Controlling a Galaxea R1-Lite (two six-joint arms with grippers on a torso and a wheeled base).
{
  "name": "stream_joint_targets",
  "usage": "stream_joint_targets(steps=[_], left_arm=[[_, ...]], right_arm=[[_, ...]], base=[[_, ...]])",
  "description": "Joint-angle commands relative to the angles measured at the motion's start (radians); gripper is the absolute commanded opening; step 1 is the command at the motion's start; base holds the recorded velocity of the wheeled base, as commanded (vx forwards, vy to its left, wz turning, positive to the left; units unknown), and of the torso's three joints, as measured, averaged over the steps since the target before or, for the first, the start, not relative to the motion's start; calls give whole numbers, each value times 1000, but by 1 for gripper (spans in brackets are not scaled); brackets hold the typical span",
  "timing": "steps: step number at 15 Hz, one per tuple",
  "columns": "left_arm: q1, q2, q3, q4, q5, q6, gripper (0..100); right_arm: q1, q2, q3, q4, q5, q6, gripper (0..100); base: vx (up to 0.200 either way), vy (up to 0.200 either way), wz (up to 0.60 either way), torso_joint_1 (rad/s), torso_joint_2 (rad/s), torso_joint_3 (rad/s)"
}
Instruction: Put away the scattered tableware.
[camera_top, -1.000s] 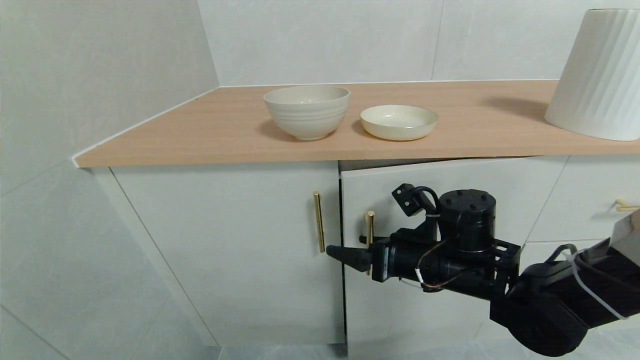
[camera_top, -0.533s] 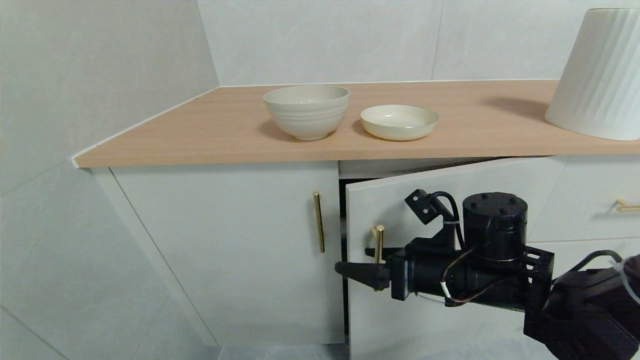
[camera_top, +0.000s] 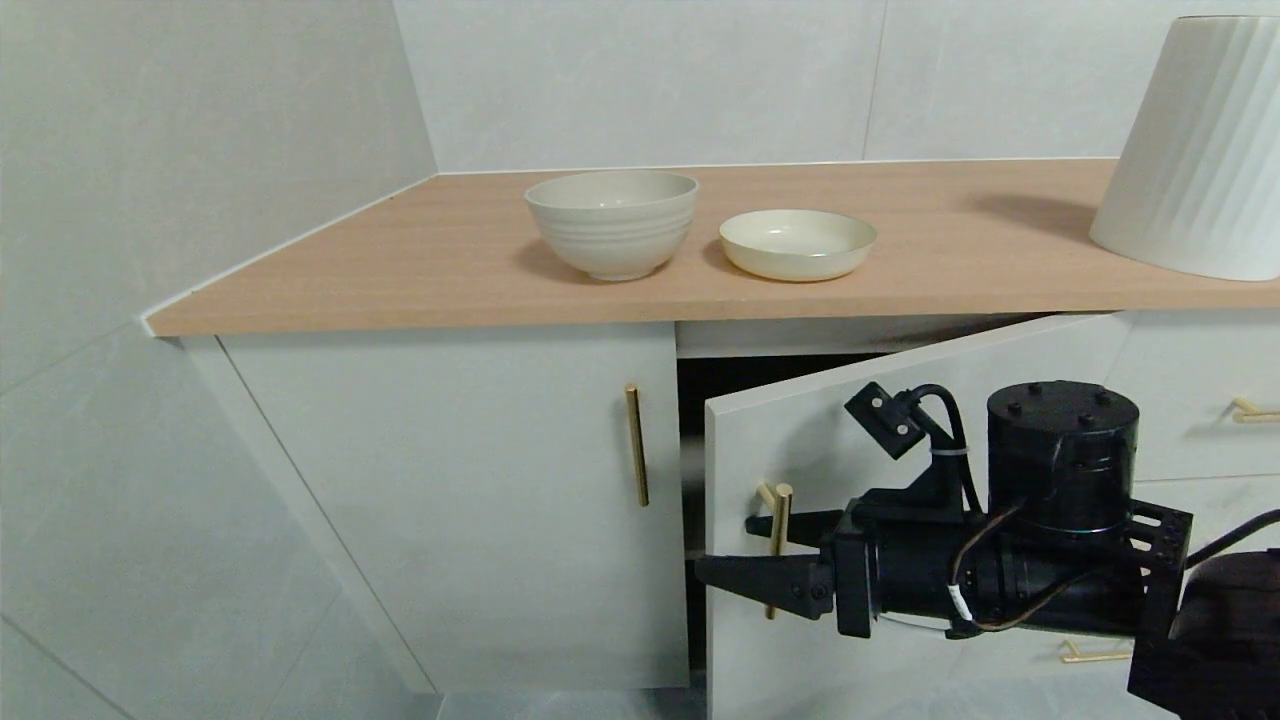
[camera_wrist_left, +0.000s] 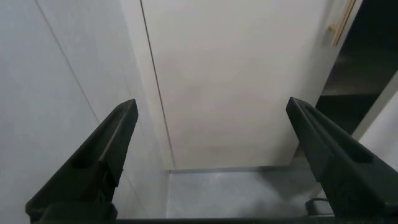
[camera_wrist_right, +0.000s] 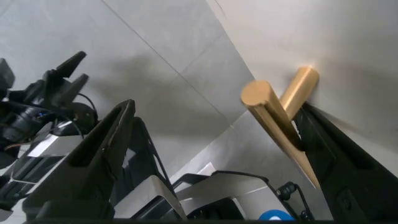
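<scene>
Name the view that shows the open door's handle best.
Head view: the handle stands nearly whole on the door, between the right gripper's fingers. Right wrist view gives its end close up. Left wrist view catches the other door's handle.

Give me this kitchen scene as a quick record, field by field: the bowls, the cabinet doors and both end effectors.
bowl: deep, on the wooden counter
dish: shallow, right of the bowl, not touching it
left door: shut
right door: partly open, dark inside
handle: gold bar on the right door
right end effector: open, one finger on either side of the handle
left end effector: open, empty, low before the left door
tableware stored: none yet
</scene>
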Motion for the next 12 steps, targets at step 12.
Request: stream_joint_targets(steps=[12], left_arm=[[-7, 451, -373, 91, -450, -14, 100]], right_arm=[[14, -56, 33, -10, -1, 0, 100]], base=[[0, 0, 0, 0, 0, 0]])
